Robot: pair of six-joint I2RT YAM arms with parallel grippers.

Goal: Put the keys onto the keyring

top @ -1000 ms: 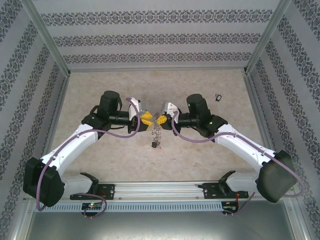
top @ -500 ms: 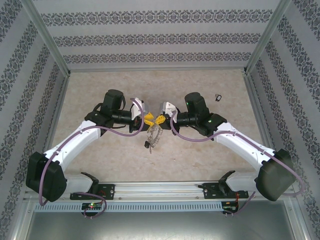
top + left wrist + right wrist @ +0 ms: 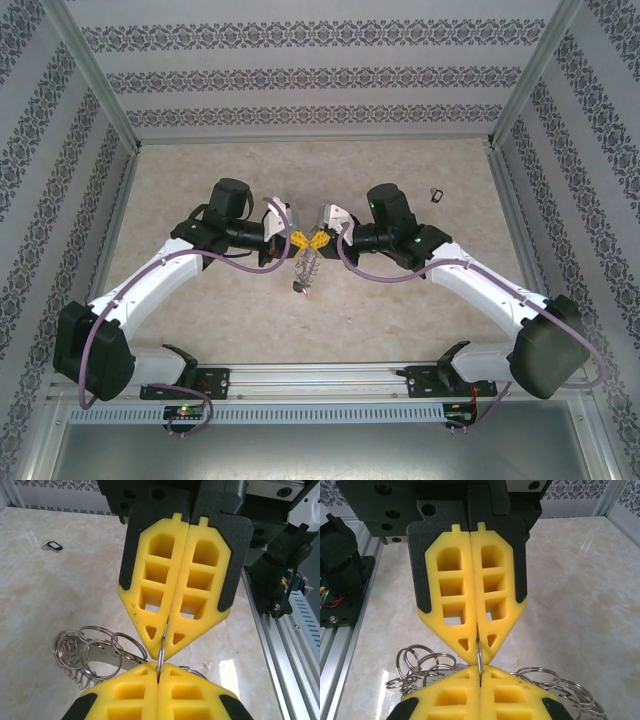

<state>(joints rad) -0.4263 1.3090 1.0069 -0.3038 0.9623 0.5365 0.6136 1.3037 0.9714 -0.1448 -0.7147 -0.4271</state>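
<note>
My left gripper [image 3: 298, 240] and right gripper [image 3: 319, 238] meet tip to tip above the middle of the table. Both are shut on the same thin silvery keyring [image 3: 161, 652], which runs edge-on between the two pairs of yellow pads. In the left wrist view my own left gripper [image 3: 159, 674] is at the bottom and the right gripper [image 3: 166, 630] comes down from the top. A bunch of small silvery rings and keys [image 3: 95, 650] hangs off the keyring [image 3: 478, 655] to both sides. From above, the bunch [image 3: 305, 268] dangles below the fingertips.
A small dark tag with a ring [image 3: 435, 194] lies alone on the marble tabletop at the back right, also visible as a small tag [image 3: 52, 545] in the left wrist view. Patterned walls and metal posts fence the table; the rail with both arm bases [image 3: 320, 380] runs along the near edge.
My left gripper has drawn slightly closer to the right one. The hanging bunch has swung, its dark lower end moving left and then back a little.
</note>
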